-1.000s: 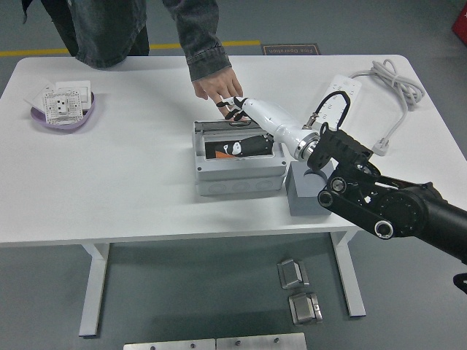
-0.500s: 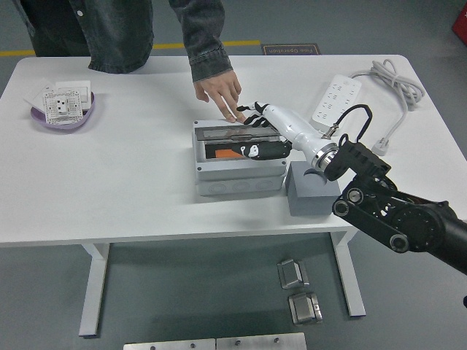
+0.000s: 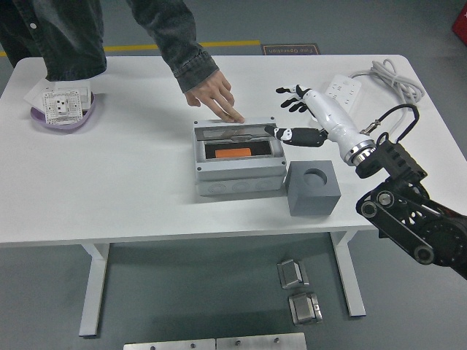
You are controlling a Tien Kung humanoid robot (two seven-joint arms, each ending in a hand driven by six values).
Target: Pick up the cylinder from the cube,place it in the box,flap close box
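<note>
A grey box point(image 3: 239, 175) stands mid-table with its top opening showing an orange object point(image 3: 232, 152) lying inside. A dark grey cube point(image 3: 314, 191) with an empty round hole sits just right of the box. My right hand point(image 3: 287, 117), white forearm and black fingers, hovers right of the box's far corner, fingers spread and holding nothing, its thumb near the box's right edge. A person's hand point(image 3: 213, 95) reaches from the far side, one finger touching the box's far rim. My left hand is out of view.
A white power strip point(image 3: 337, 92) with its coiled cable point(image 3: 390, 79) lies at the back right. A purple bowl point(image 3: 62, 117) holding white socket plates sits at the far left. The person stands at the far left edge.
My right hand has drawn away from over the box's opening, to the right and back, uncovering the orange object and the cube's hole. The person's hand stays at the box's far rim.
</note>
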